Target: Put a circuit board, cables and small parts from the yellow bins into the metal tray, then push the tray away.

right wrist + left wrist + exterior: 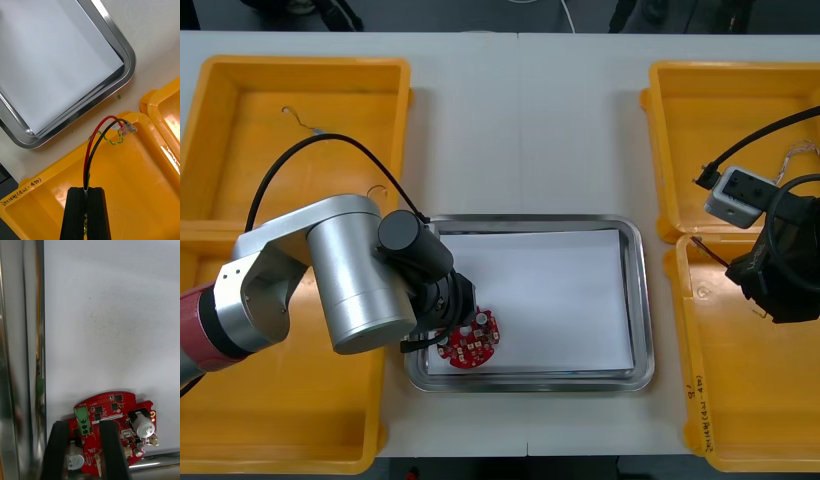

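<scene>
Red round circuit board (473, 342) lies on the white lining of the shiny metal tray (641, 300), in the near corner on the robot's left. The left gripper (85, 450) is letting go of it, jaws apart by only part of the board's width, with the board's edge between them. The right gripper (86, 193) hangs over the near right yellow plastic bin (131, 187), jaws pressed together on a thin red and black cable (87, 157) that arches up toward the bin's rim. There is one board, one tray and four yellow bins, two at each side. All stand on a light table (520, 130), with dark floor beyond its far edge.
</scene>
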`<state>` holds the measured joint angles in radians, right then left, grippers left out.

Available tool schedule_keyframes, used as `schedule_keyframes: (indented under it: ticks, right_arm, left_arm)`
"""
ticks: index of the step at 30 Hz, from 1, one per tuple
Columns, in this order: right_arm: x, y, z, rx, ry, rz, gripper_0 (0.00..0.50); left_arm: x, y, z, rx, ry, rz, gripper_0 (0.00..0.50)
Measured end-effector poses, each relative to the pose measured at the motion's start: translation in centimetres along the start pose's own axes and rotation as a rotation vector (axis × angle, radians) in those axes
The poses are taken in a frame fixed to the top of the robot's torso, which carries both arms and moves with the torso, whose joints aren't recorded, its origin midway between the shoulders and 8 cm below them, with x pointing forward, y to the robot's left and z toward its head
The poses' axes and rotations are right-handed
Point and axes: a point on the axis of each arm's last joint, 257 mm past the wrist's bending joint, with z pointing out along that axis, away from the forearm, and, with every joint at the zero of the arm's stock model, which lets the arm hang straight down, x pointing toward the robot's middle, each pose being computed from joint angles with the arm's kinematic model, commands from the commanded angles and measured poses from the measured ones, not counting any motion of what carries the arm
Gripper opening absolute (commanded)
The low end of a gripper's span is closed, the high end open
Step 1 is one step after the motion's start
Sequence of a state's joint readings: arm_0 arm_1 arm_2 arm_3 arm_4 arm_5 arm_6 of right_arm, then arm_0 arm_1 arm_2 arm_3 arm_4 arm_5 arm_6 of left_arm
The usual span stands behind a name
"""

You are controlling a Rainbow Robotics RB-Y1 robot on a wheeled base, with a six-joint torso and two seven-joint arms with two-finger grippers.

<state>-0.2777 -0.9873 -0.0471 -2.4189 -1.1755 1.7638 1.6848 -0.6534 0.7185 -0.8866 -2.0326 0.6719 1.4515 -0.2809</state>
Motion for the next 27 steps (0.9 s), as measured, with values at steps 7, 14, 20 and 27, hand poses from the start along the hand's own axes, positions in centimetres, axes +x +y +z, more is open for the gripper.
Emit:
schedule_keyframes:
  ticks: [7,14,20,27]
  right_arm:
    - [0.0,0.0,0.0,0.000,-0.001,0.000,0.000]
    - [0.0,0.0,0.0,0.001,0.000,0.001,0.000]
    - [0.0,0.1,0.0,-0.004,-0.001,0.000,0.000]
    - [0.0,0.5,0.0,-0.018,-0.001,-0.004,0.000]
  left_arm:
    - [0.0,-0.1,0.0,0.001,-0.002,0.000,0.500]
    - [0.0,-0.1,0.0,0.002,-0.003,0.000,0.500]
    - [-0.4,-0.4,-0.2,0.006,-0.011,0.002,0.500]
    - [-2.3,-0.4,-1.7,0.003,-0.022,-0.032,0.500]
